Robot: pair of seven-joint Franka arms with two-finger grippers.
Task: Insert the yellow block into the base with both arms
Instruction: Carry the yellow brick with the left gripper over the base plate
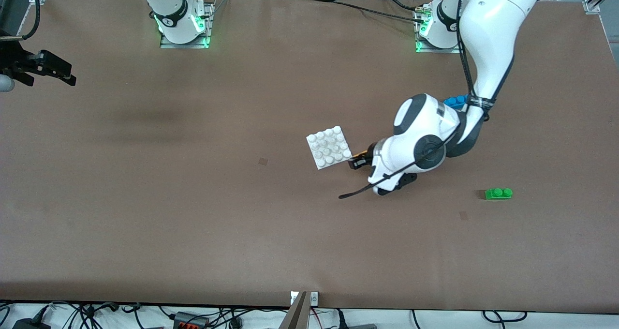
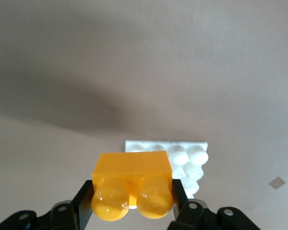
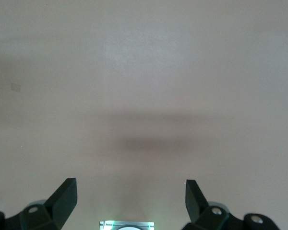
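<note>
The white studded base (image 1: 330, 146) lies flat near the middle of the table, turned slightly askew. My left gripper (image 1: 358, 160) hangs just beside the base's edge toward the left arm's end, and only a sliver of the yellow block (image 1: 359, 153) shows under the wrist. In the left wrist view the left gripper (image 2: 132, 201) is shut on the yellow block (image 2: 132, 184), gripping its two short ends, studs facing the camera. Part of the base (image 2: 189, 158) shows past the block. My right gripper (image 1: 71, 76) waits at the right arm's end of the table. Its wrist view shows the right gripper (image 3: 131, 196) open over bare table.
A green two-stud brick (image 1: 498, 193) lies toward the left arm's end, nearer the front camera than the base. A blue brick (image 1: 456, 100) is partly hidden under the left arm's forearm. The right arm's lit mount (image 3: 126, 225) shows in its wrist view.
</note>
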